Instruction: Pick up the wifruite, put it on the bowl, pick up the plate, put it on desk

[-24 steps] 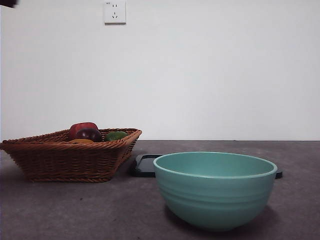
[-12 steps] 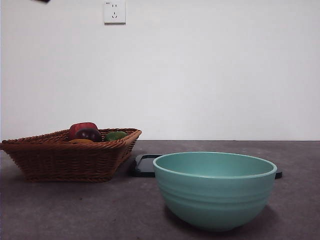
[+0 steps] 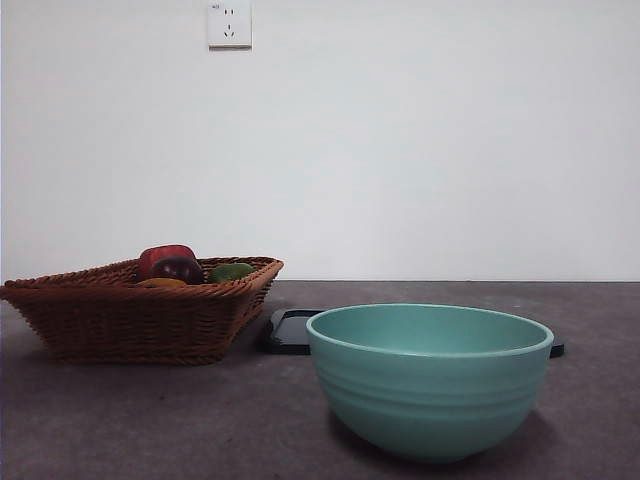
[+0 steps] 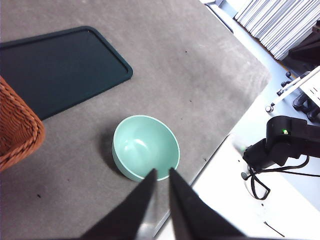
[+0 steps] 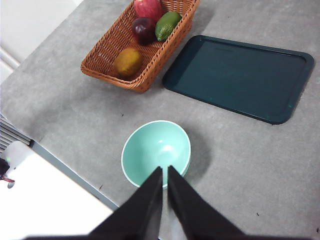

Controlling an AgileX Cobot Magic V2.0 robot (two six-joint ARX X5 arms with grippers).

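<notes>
The orange-brown wifruite (image 5: 128, 61) lies in a brown wicker basket (image 5: 156, 64), beside a dark red-purple fruit (image 5: 144, 28). In the front view only its top (image 3: 162, 283) shows over the basket rim (image 3: 130, 320). The mint-green bowl (image 3: 430, 378) stands empty on the desk (image 3: 150, 420), and it also shows in both wrist views (image 4: 145, 146) (image 5: 156, 150). The plate, a flat dark teal tray (image 5: 240, 77), lies behind the bowl (image 3: 290, 332). My left gripper (image 4: 162, 174) and right gripper (image 5: 165, 171) hover high over the bowl, both shut and empty.
The basket also holds a green fruit (image 5: 167, 25) and a red apple (image 5: 148, 8). The desk's edge runs close to the bowl, with a white surface beyond it (image 5: 45, 200). A wall socket (image 3: 229, 23) is on the white back wall.
The black arm tip at the front view's top left corner has moved up out of the picture. The bowl, basket and tray have not moved.
</notes>
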